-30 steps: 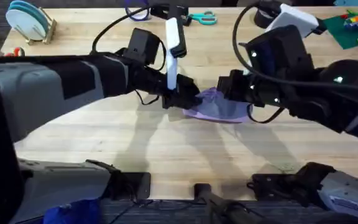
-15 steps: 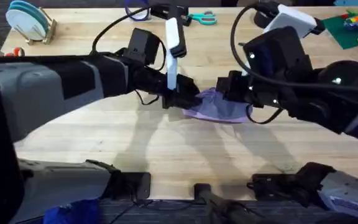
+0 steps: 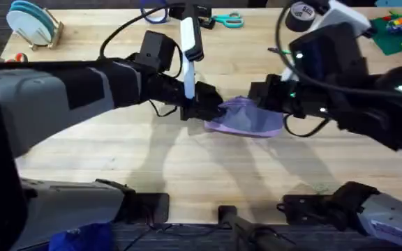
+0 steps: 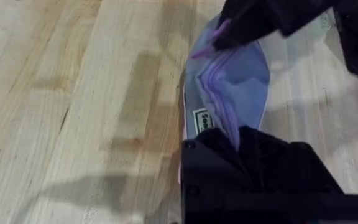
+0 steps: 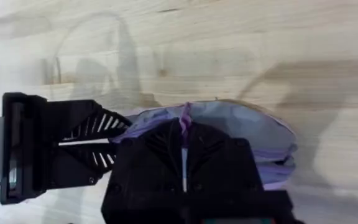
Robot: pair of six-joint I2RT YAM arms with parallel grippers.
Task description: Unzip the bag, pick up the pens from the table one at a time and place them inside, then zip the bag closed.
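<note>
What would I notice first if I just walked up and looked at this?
Probably the two big black robot arms meeting in the middle of the wooden table, both at a little purple bag. The left gripper has one end, the right gripper the zipper pull. At the table's far edge lie teal scissors, with blue plates in a rack at the far left corner.

Even, fairly bright indoor light falls from above on the light-coloured wooden plank table [image 3: 117, 150]; soft, doubled grey shadows of the arms spread toward the near edge in the overhead view; the arm bodies close under that camera loom large, dark and blurred; in the left wrist view the soft lavender-purple fabric pouch [image 4: 235, 87] is smeared, and broad soft shadows cross the planks; no harsh glare.
</note>
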